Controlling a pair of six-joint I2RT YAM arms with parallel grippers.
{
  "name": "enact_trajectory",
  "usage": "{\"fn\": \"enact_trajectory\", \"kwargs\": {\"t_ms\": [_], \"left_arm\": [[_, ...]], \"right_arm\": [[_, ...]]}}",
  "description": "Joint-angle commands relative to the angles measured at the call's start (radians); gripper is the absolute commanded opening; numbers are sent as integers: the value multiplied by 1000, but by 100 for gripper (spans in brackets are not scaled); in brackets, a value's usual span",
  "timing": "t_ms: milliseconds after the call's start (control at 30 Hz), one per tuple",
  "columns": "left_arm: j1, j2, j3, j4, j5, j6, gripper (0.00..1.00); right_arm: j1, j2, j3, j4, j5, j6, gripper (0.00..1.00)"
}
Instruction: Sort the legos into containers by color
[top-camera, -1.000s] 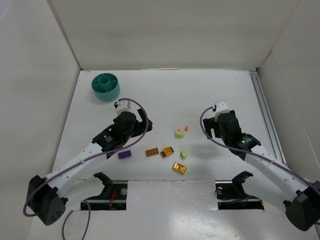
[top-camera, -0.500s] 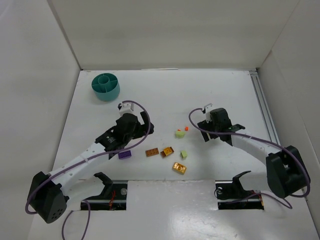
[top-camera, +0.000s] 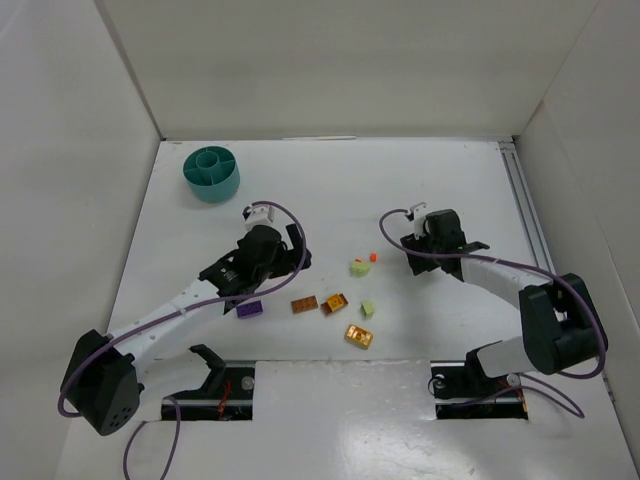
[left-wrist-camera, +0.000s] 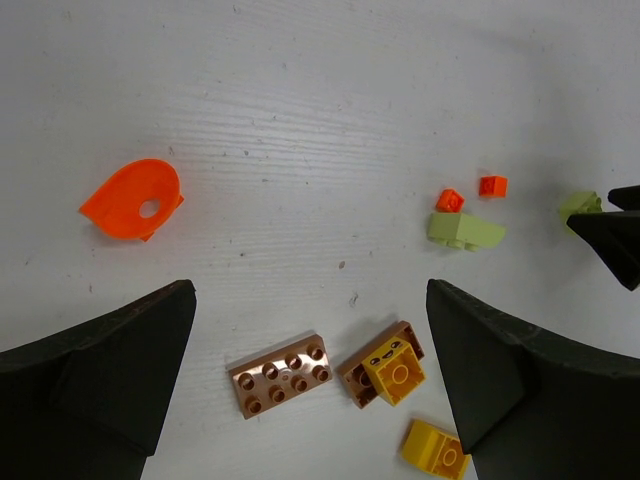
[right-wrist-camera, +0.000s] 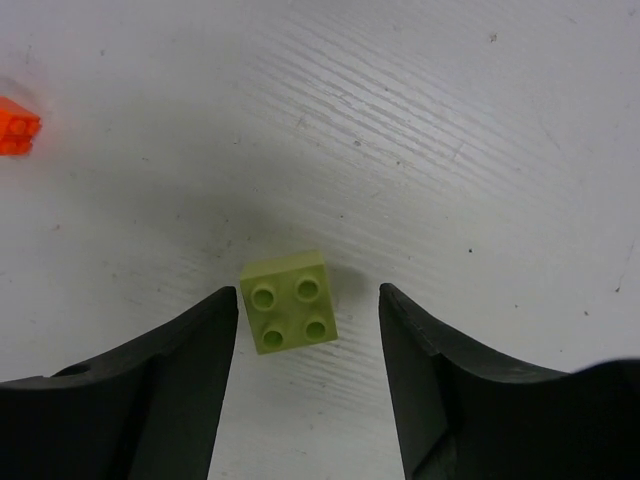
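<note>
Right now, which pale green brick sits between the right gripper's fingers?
The square four-stud brick, studs up, rightmost of three; the longer green brick and small green brick lie farther left.

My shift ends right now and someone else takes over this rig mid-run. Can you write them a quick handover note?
Left gripper: open, empty, near the brown plate.
Right gripper: open, straddling a pale green brick, not gripping it.
Teal tub: far left corner; no brick seen in it from above.
Loose: purple brick, orange curved piece, two small red-orange bricks, plus yellow and more pale green ones.
Done: nothing sorted, as far as can be seen.
Left: every brick, probably starting with the pale green one.
</note>
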Motion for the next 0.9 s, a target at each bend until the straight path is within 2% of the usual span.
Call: {"fn": "enact_trajectory", "kwargs": {"t_ms": [0,200,267,367,500,533,633,733,767,833,867], "left_arm": [[-8,-2,11,34,0,11,100],[-8,-2,22,34,0,30,100],[-8,-2,31,34,0,30,100],[-8,-2,40,34,0,39,100],[-8,-11,41,34,0,39,100],[-8,-11,41,34,0,39,100],[-8,-20,41,66,64,61,100],[-8,-20,50,116,140,103,100],[-8,-20,59,130,207,113,100],[-8,-29,59,171,288,129,100],[-8,-29,59,225,377,139,100]], "right_arm": [[-16,-17,13,56,-60,-10,62],[-47,21,13,56,-155,-21,61],[-47,50,13,56,-165,-21,51],[-56,59,13,56,-177,-21,51],[-56,47,4,56,-177,-21,35],[-56,30,-5,56,-188,-21,35],[-47,-42,-16,65,-233,-88,28],[30,-162,-53,149,-400,-167,28],[56,-196,-53,171,-486,-185,28],[155,-306,-74,218,-536,-248,28],[192,-345,-74,231,-550,-265,28]]}}
